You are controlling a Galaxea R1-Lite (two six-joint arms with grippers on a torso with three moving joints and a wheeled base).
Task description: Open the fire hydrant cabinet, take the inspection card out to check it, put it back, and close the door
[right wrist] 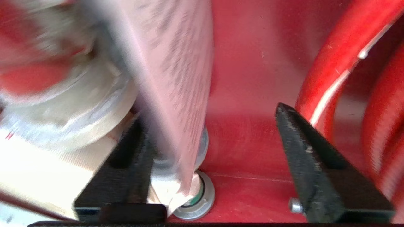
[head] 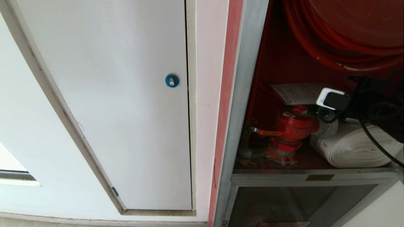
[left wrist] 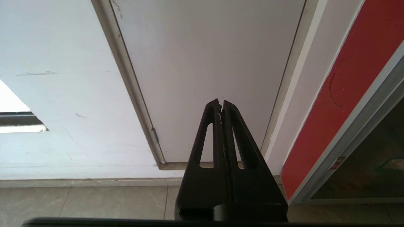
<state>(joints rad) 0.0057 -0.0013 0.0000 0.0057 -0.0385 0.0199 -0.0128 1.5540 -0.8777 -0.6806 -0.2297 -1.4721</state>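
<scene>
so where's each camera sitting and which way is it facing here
Head view: on the robot's head, looking forward and down at the white panel door and the open fire hydrant cabinet; the right arm shows inside.
Left wrist view: behind the left end effector, fingers together, facing the wall and floor.
Right wrist view: behind the right end effector, fingers apart, inside the cabinet beside the inspection card.
Shared: head and left wrist both show the white door; head and right wrist both show the card.

You see brushed, matt aluminium framing the fire hydrant cabinet (head: 240, 126), glossy red paint on its valve (head: 292, 129), woven white cloth hose (head: 350, 148), and the thin paper inspection card (head: 296, 93).
</scene>
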